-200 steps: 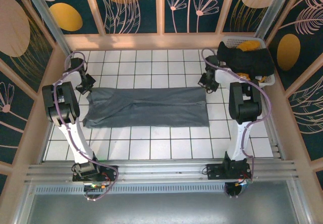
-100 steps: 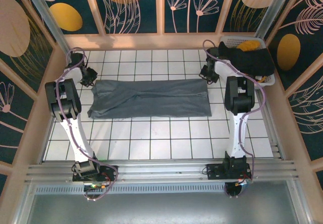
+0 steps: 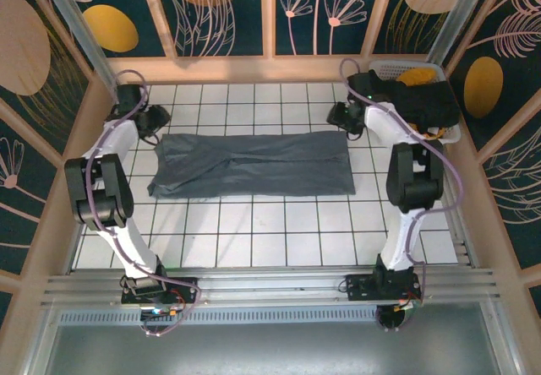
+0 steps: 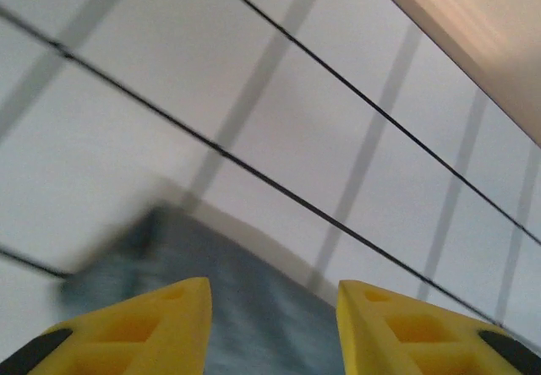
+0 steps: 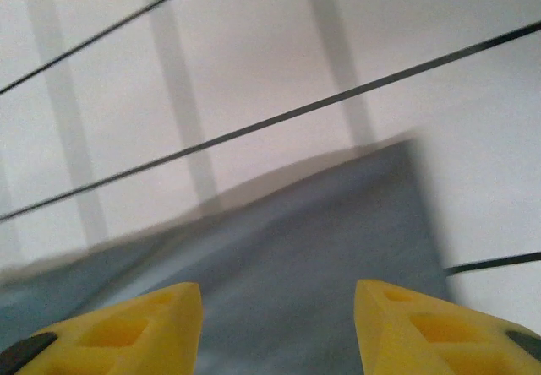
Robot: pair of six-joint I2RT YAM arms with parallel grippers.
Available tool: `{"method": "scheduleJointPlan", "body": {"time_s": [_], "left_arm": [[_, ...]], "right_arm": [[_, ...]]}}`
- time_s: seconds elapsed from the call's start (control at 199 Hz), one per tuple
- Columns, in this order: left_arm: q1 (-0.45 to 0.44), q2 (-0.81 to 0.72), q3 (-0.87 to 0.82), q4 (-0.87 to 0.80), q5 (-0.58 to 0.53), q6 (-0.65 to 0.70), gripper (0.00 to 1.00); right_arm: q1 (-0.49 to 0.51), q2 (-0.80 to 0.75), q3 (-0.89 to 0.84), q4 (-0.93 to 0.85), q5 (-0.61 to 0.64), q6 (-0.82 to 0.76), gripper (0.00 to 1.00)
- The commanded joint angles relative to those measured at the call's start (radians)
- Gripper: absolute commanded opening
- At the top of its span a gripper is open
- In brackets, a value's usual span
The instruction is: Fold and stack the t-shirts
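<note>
A slate blue-grey t-shirt (image 3: pixel 254 165) lies folded into a long band across the white tiled table. Its left far corner (image 4: pixel 169 248) and right far corner (image 5: pixel 355 223) show below the wrist cameras. My left gripper (image 3: pixel 154 126) hangs just off the band's far left corner, jaws open with nothing between them (image 4: pixel 272 307). My right gripper (image 3: pixel 340 120) hangs over the far right corner, also open and empty (image 5: pixel 277 316). A black t-shirt (image 3: pixel 418 100) and a mustard-yellow one (image 3: pixel 418 76) lie heaped in the basket.
The white plastic laundry basket (image 3: pixel 446 134) stands in the far right corner against the patterned wall. Wooden walls (image 3: pixel 270 67) close in the table at the back and on both sides. Bare tiles (image 3: pixel 270 231) stretch between the shirt and the arm bases.
Both grippers carried the shirt's far edge toward the back wall, let go and opened. They have since lifted off the cloth, which lies flat.
</note>
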Motion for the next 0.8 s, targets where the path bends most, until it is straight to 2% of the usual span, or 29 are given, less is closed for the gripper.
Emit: {"method": "scheduleJointPlan", "body": {"time_s": [0.0, 0.221, 0.466, 0.797], "left_arm": [[-0.061, 0.087, -0.023, 0.015, 0.170, 0.128, 0.43], [-0.074, 0.201, 0.052, -0.010, 0.159, 0.258, 0.44], [-0.096, 0.218, 0.024, 0.024, 0.118, 0.275, 0.45], [-0.100, 0.093, -0.089, 0.067, 0.111, 0.246, 0.44]], "right_arm": [[0.083, -0.059, -0.109, 0.169, -0.284, -0.025, 0.52], [0.163, -0.084, -0.210, 0.278, -0.432, 0.034, 0.51], [0.175, -0.089, -0.209, 0.253, -0.408, 0.037, 0.52], [0.175, -0.065, -0.196, 0.239, -0.394, 0.035, 0.51]]}}
